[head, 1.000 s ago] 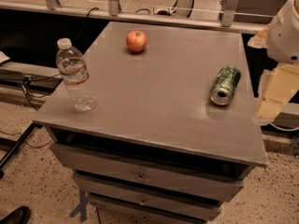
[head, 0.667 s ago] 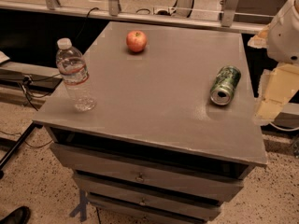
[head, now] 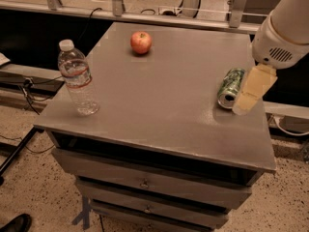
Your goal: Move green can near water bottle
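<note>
The green can [head: 231, 87] lies on its side near the right edge of the grey cabinet top [head: 159, 91], silver end facing the front. The water bottle [head: 77, 79], clear with a white cap and a red-banded label, stands upright near the left edge, far from the can. My gripper [head: 250, 94] hangs from the white arm at the upper right. It is just to the right of the can, still well above it, and holds nothing that shows.
A red apple [head: 141, 42] sits at the back middle of the top. The cabinet has drawers [head: 145, 182] below. A railing [head: 145, 13] and cables run behind, and speckled floor lies around the cabinet.
My gripper has moved left, from beyond the table's right edge to above and just right of the can. The can, bottle and apple have not moved.
</note>
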